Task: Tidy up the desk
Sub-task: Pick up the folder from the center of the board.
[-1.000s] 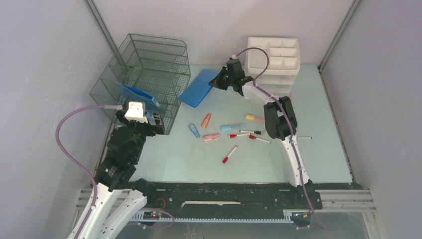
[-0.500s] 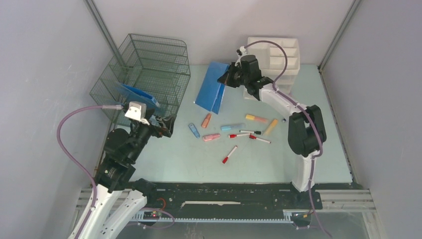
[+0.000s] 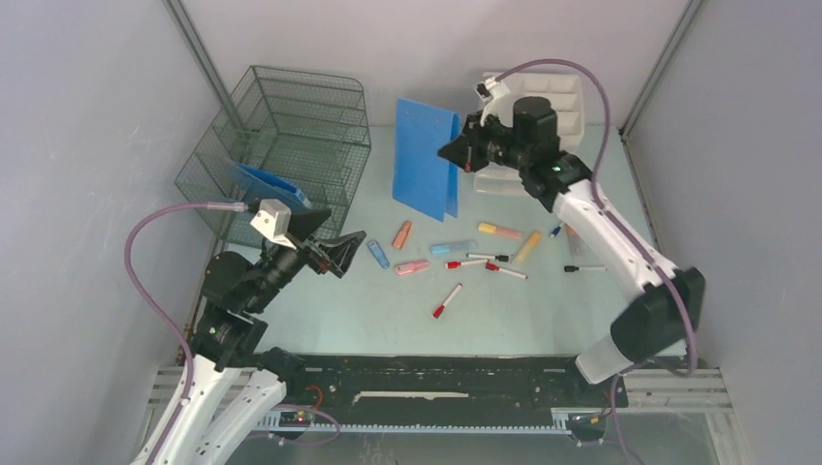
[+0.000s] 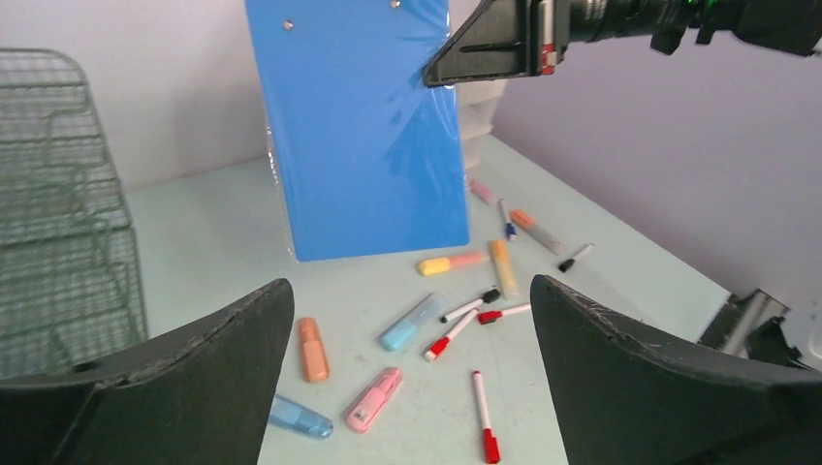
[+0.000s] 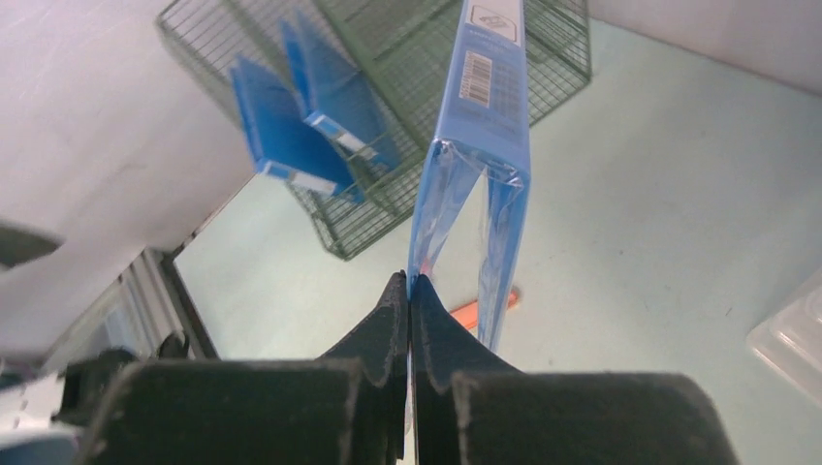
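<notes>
Our right hand (image 3: 452, 153) is clenched on the edge of a flat blue plastic folder (image 3: 424, 160), holding it upright at the far side of the pale mint-green surface (image 3: 339, 310). Our left hand (image 3: 335, 244) hangs spread and empty beside the green wire rack (image 3: 291, 136).

Upright blue folder (image 4: 359, 126) in the right gripper (image 4: 433, 74), loose markers (image 4: 452, 263) on the desk (image 4: 213, 223) nearby

I see three plain, pale grey walls: back wall (image 3: 436, 39), left wall (image 3: 87, 145) and right wall (image 3: 746, 194). A metal post (image 3: 198, 58) runs up each rear corner. The walls enclose the desk (image 3: 368, 310); a black rail (image 3: 436, 373) spans its near edge. Lighting is even, with soft shadows.
</notes>
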Tool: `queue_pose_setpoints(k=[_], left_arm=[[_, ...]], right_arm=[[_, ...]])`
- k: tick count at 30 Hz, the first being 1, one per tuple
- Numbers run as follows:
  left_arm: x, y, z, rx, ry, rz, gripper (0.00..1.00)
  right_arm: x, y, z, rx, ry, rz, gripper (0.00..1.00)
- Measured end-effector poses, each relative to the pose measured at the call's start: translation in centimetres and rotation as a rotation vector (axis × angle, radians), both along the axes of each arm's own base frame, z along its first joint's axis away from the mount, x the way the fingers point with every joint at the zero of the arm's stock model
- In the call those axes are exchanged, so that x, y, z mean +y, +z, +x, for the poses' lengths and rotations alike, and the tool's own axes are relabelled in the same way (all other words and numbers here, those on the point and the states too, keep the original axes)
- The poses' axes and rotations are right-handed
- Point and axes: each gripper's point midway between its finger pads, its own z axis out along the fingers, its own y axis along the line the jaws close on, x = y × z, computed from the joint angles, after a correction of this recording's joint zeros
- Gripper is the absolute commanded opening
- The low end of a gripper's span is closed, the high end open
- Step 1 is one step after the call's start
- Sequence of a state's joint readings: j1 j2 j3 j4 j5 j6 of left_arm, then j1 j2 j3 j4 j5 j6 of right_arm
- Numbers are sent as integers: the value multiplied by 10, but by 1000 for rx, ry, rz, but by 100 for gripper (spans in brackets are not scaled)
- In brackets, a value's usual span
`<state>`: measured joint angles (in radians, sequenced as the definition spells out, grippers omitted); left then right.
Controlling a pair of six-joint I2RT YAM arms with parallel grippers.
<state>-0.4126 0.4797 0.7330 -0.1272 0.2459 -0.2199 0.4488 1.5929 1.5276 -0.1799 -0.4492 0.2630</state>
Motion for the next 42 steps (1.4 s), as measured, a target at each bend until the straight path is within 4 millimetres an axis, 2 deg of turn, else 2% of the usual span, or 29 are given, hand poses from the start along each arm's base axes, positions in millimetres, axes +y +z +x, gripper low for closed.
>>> queue_pose_setpoints(k=[3,7,10,13,17,21,26,30,35,42], left_arm=[[-12,4,-4,-16,-75,-4,100],[-28,11,-13,-54,-189,-3,100],[-36,17,-21,-82,-258,-7,100],[-41,27,-30,-120,-309,-21,100],[-45,39,-39,-168,-355,-55,100],[-53,35,-38,-158,-397,-82,100],[-80,16,-32,-86,-481,-81,100],[-101,-2,-27,-39,-539,-55,100],[-116,-31,-15,38,-582,-8,100],[-137,-50,-20,110,-710,24,100]], right_arm=[[-10,28,-41,-95,96,-47,0],[-27,44,-90,-200,222,-128,0],[-44,38,-125,-237,316,-189,0],[-61,20,-156,-251,417,-254,0],[-83,-6,-188,-245,520,-318,0],[-95,-23,-212,-253,607,-343,0],[-104,-38,-232,-261,668,-324,0],[-107,-43,-241,-280,703,-302,0],[-105,-49,-249,-291,761,-282,0],[-100,-61,-259,-283,835,-276,0]])
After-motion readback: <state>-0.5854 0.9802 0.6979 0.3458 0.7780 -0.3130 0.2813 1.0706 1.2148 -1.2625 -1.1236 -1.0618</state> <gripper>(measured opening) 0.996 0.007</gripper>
